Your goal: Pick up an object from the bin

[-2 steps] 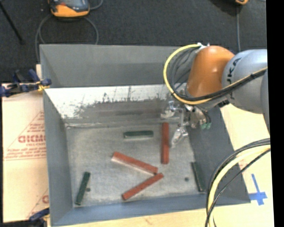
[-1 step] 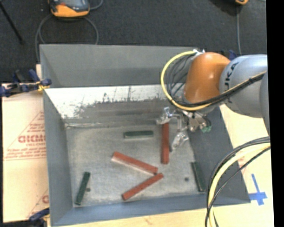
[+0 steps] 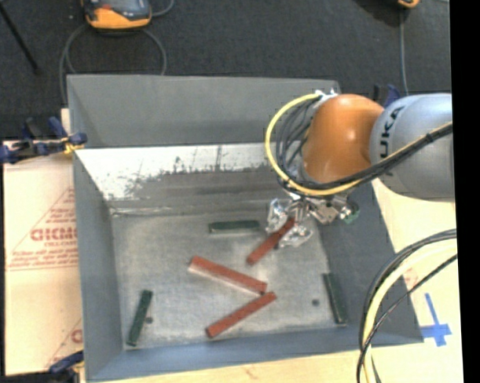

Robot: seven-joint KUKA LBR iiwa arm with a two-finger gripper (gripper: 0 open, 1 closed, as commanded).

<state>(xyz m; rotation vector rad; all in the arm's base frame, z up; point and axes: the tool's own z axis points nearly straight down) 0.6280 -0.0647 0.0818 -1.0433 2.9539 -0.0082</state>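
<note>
I'm at the grasp: the gripper [image 3: 292, 224] fingers pinch the red-brown stick [image 3: 264, 247] by its upper end; next, a straight lift.

Arm [image 3: 415, 145] in from the right edge, upper half of the frame, grey link lying leftward. Orange cover [image 3: 336, 136] caps the wrist, right of centre, with yellow and black cables [image 3: 276, 150] looped round its left side. Gripper [image 3: 292, 223] hangs beneath it, pointing down.
</note>
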